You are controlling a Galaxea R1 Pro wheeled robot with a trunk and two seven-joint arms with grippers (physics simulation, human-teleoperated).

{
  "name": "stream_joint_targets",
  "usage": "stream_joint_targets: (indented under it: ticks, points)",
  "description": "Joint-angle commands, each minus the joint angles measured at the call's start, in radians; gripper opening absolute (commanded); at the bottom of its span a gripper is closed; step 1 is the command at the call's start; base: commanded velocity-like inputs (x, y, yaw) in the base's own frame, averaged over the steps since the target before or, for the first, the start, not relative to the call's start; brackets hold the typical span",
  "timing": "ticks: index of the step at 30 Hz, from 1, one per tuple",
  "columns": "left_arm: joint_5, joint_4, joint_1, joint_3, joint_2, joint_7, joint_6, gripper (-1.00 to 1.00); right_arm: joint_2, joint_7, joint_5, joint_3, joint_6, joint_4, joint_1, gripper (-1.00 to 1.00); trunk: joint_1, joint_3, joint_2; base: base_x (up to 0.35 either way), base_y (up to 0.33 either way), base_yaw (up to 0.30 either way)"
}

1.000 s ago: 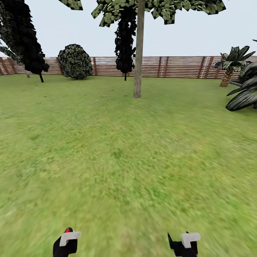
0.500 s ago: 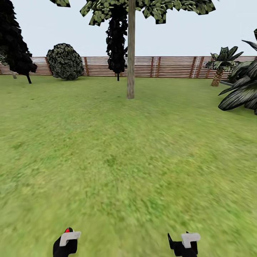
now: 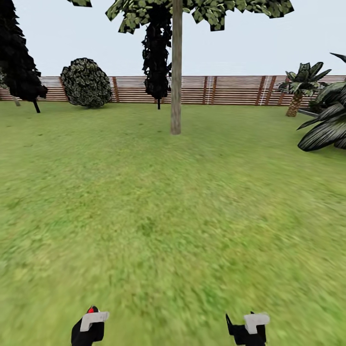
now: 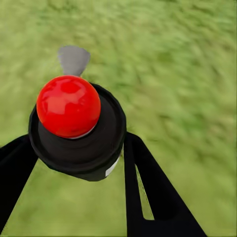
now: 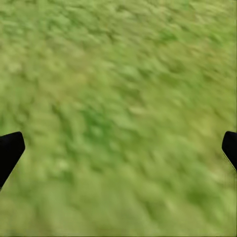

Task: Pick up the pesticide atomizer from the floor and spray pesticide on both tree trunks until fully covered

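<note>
Grass lawn (image 3: 173, 216) takes up most of the frame, with a brown slat fence (image 3: 230, 90) running across the upper part. One grey-tan tree trunk (image 3: 176, 72) stands upper centre, well away from the robot, a round bush (image 3: 86, 82) at upper left, a palm (image 3: 300, 86) at upper right. Bottom left, the left hand (image 3: 90, 327) is clamped round the atomizer (image 4: 76, 128), red knob up. Bottom right, the right hand (image 3: 247, 329) has its fingers (image 5: 10, 150) spread wide, holding nothing.
</note>
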Motion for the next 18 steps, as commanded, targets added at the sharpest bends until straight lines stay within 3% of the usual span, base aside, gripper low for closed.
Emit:
stream_joint_targets:
  ticks: [1,18]
  points:
    - [0.0,0.0,0.0,0.0,0.0,0.0,0.0,-1.0,0.0,0.0,0.0,0.0,0.0,0.0,0.0,1.0,0.0,0.0,0.0,0.339,0.0,0.0]
    - [0.0,0.0,0.0,0.0,0.0,0.0,0.001,-1.0,0.0,0.0,0.0,0.0,0.0,0.0,0.0,1.0,0.0,0.0,0.0,0.339,0.0,0.0]
